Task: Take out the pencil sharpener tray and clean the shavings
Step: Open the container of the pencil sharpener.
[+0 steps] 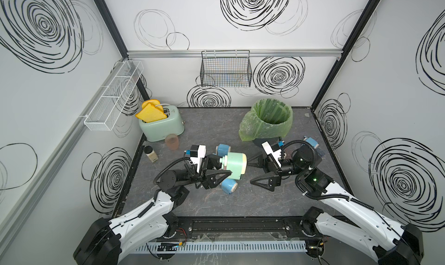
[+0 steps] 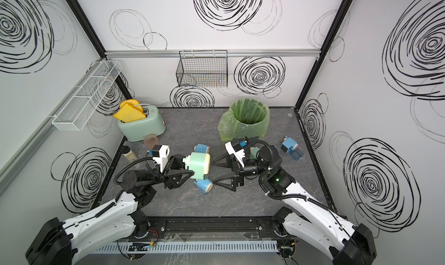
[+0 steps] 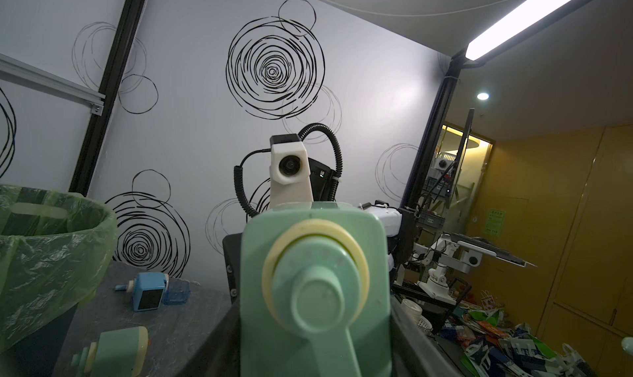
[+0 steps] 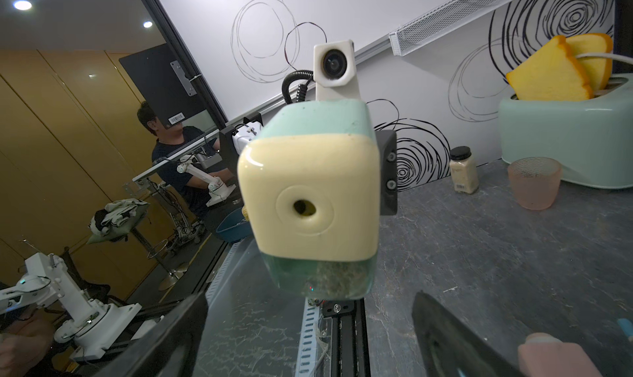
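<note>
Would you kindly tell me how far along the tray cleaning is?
Done: left pincer grips the green sharpener. In hand: right pincer stands open facing its cream front. Left: the tray, shavings showing through, is still in; pull it and empty it into the bin.

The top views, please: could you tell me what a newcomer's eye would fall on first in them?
The mint-green pencil sharpener gripped by the left gripper at mid-table draws the eye first, with the right gripper open wide facing it. Next come the green-bagged bin at the back right and the toaster with yellow toast at the back left.
</note>
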Robot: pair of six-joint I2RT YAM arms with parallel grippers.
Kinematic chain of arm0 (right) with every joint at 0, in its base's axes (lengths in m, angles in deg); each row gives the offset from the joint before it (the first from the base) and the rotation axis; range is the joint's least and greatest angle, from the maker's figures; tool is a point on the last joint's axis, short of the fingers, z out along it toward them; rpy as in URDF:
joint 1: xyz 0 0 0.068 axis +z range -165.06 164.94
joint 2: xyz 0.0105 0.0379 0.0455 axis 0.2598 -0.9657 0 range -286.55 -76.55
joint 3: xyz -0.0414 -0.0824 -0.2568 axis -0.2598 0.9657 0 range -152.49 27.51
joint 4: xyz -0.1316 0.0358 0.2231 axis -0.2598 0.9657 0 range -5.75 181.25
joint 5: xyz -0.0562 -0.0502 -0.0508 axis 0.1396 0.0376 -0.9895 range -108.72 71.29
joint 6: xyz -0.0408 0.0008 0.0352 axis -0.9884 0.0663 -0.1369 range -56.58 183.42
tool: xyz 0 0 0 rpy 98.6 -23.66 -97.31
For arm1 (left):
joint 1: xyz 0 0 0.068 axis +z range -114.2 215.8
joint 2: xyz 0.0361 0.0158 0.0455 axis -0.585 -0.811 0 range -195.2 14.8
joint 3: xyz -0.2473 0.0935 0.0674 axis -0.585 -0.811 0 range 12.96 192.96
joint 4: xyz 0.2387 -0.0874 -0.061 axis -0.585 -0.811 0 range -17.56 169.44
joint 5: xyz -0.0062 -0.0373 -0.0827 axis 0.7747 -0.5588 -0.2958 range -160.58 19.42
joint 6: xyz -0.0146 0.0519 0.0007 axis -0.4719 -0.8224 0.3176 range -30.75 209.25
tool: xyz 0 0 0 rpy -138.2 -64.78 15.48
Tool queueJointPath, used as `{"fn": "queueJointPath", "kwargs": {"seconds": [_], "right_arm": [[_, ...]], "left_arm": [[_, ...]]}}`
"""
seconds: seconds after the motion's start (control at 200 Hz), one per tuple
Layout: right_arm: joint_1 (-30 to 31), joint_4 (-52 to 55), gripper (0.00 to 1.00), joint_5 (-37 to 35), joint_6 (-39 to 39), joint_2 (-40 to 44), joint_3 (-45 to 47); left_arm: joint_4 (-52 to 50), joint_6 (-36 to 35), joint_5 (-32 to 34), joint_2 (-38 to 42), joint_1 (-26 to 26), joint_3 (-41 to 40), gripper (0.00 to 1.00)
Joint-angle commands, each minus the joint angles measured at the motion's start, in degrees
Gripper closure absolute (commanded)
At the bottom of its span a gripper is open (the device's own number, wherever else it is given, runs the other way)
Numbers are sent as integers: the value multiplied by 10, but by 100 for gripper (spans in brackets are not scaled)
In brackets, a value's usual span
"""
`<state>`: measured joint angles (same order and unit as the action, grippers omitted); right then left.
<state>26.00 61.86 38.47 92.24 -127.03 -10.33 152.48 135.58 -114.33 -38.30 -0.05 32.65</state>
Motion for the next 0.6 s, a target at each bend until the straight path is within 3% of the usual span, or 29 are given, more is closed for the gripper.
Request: {"fn": "queueJointPath", "kwargs": {"seconds": [0.0, 0.285, 0.44, 0.595], "right_arm": [[24, -25, 3, -47, -37, 0, -10], [52, -31, 5, -86, -51, -36, -26], [56, -48, 18, -103, -43, -37, -23], [58, -58, 22, -106, -36, -36, -24]], "left_arm": [[122, 50, 0, -12, 3, -5, 55], [105, 38, 9, -4, -2, -11, 55], [104, 36, 9, -7, -3, -11, 55], [104, 33, 8, -11, -3, -13, 55]]}}
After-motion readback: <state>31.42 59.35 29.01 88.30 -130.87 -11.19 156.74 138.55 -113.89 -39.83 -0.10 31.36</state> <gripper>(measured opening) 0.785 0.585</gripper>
